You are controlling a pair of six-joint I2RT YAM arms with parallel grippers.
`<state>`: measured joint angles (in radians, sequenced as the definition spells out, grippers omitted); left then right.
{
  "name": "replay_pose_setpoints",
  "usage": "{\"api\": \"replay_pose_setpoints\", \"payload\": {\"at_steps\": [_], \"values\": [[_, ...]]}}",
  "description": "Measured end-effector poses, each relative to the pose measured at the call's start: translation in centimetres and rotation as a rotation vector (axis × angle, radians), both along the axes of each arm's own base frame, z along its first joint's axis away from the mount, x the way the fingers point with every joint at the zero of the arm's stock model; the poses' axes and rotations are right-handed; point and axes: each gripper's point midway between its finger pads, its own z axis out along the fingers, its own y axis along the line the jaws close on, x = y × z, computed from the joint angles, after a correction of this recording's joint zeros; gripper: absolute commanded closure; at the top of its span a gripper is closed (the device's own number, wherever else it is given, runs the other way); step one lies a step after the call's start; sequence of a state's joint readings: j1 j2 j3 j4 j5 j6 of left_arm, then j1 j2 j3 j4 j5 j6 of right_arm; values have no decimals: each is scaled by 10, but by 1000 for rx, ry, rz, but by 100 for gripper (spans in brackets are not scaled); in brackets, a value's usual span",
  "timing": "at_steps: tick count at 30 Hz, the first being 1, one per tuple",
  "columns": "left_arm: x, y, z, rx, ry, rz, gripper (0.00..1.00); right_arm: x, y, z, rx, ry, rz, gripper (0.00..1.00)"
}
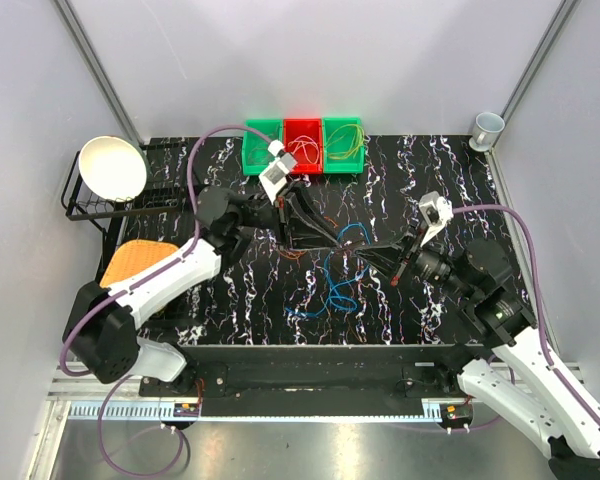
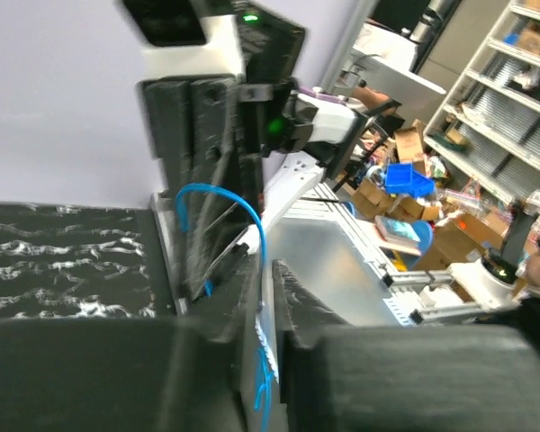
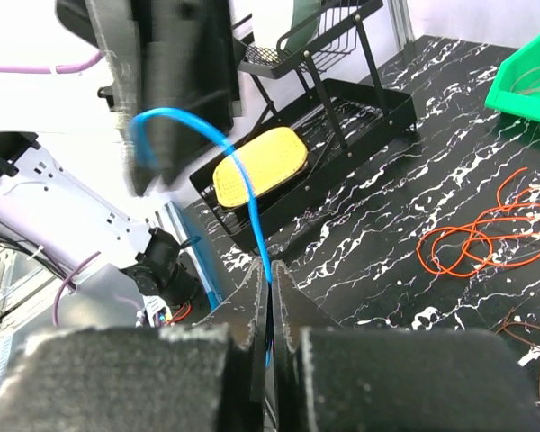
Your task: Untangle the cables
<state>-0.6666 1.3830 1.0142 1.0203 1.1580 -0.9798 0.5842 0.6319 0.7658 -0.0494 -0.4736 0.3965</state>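
Blue cable (image 1: 352, 232), thin, glossy and springy, arcs in a short curl between both pincers above the middle of the tabletop (image 1: 230, 290). The left pincer (image 1: 332, 240) is slightly open and opening at 1 end of that arc and the right pincer (image 1: 368, 256) is closed tight on the other. The right wrist view shows the wire nipped between flat, dark, foam-like pads with no gap to spare. The step in hand looks like drawing this 1 strand out of the pile. More blue loops (image 1: 325, 300) lie curled on the tabletop toward the near edge, and I cannot tell whether they are the same wire. An orange cable (image 3: 472, 236) lies apart in loose, flat coils on the black, white-veined marbled surface, nearer the far edge. 3 plastic bins (image 1: 302, 124), green, red and green, stand at the far edge with fine wires inside. Judging from this, the pincers next need to part slowly and rise, so the curl straightens and any snag shows. So slippery and hair-thin a wire could slide out of the pads or drag its neighbours along.
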Motion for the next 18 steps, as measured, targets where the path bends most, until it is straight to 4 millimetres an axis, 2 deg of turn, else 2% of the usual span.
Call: {"api": "replay_pose_setpoints", "payload": {"at_steps": [1, 2, 4, 8, 10, 12, 14, 18], "values": [[5, -1, -3, 14, 14, 15, 32, 0, 0, 0, 0, 0, -1, 100], [9, -2, -8, 33, 31, 31, 20, 0, 0, 1, 1, -1, -2, 100], [25, -8, -21, 89, 78, 95, 10, 2, -1, 1, 2, -1, -12, 100], [73, -17, -44, 258, 188, 369, 5, 15, -6, 3, -5, 22, -88, 100], [100, -10, -54, 351, 211, 553, 3, 27, -10, 4, -14, 42, -153, 100], [117, 8, -67, 455, 244, 724, 2, 41, -14, 2, -25, 65, -216, 100], [124, 34, -83, 553, 273, 872, 1, 54, -17, -2, -38, 93, -276, 100], [114, 91, -106, 700, 301, 1090, 1, 83, -18, -10, -79, 154, -378, 100]]}}
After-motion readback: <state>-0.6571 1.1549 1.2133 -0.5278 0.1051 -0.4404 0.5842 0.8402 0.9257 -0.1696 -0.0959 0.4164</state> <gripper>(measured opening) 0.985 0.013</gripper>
